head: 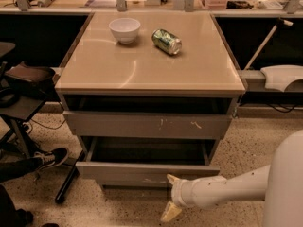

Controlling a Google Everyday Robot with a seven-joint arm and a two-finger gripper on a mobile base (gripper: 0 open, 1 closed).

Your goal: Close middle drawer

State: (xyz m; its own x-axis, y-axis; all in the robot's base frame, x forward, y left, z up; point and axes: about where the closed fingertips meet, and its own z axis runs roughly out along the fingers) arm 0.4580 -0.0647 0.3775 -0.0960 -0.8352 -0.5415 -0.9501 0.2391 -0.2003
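The middle drawer (142,172) is the lower of the two open grey drawers. It is pulled out farthest, with a plain front panel and a dark smooth inside. My gripper (171,195) is low at the front right of this drawer, on a white arm coming in from the right. Its cream fingers are spread open and hold nothing. The upper fingertip (172,178) is at the lower edge of the drawer front. The lower fingertip (169,212) hangs below it over the floor.
The drawer above (147,125), with whitish scratch marks, is slightly open. On the cabinet top (142,70) stand a white bowl (124,29) and a lying green can (166,41). A person's shoe (49,158) and a chair leg (66,186) are at the left on the floor.
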